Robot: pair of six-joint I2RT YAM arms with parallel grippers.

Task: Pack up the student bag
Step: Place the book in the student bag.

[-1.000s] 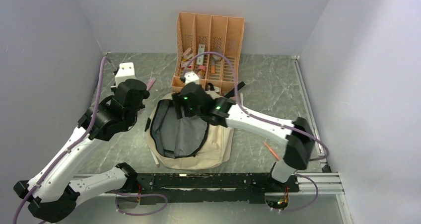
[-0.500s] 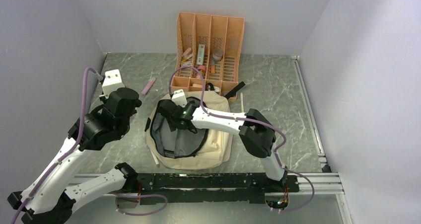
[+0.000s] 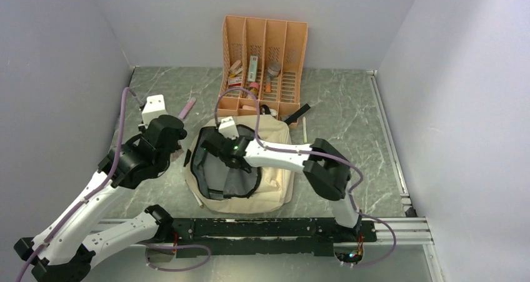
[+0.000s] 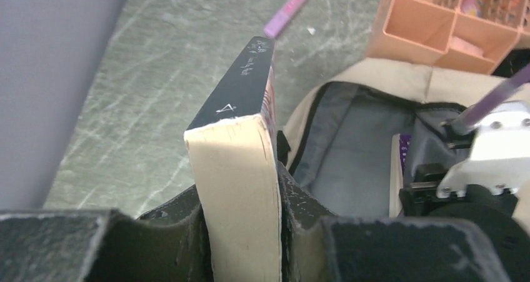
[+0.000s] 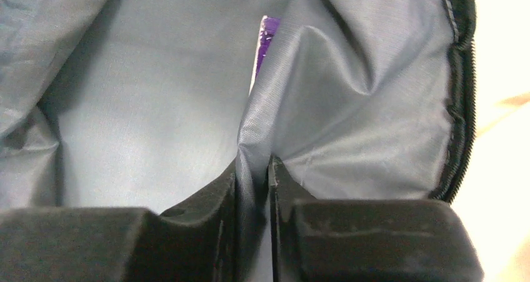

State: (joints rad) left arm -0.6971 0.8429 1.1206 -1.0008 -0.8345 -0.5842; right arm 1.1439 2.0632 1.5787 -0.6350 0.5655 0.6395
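The student bag point(image 3: 275, 181) lies flat mid-table with its mouth unzipped, so the grey lining point(image 5: 156, 94) shows. My right gripper point(image 3: 211, 152) reaches into that mouth, and in the right wrist view it point(image 5: 253, 185) is shut on a fold of the lining. A purple-covered book point(image 5: 267, 38) stands inside behind the fold. My left gripper point(image 3: 175, 141) hovers just left of the bag. In the left wrist view this gripper point(image 4: 240, 232) is shut on a thick book point(image 4: 240, 138) with a black cover and cream page edges, held on edge beside the bag's open rim point(image 4: 312, 116).
An orange slotted organiser point(image 3: 265, 57) with small stationery stands behind the bag. A pink marker point(image 3: 185, 110) lies on the table to the back left. A black item point(image 3: 299, 112) and a white stick point(image 3: 304, 130) lie by the bag's back right corner. Walls close in on the left, back and right.
My right arm dropped almost straight down into the bag's mouth and its jaws closed on the lining. The left arm drifted left, then returned toward the bag with its book.
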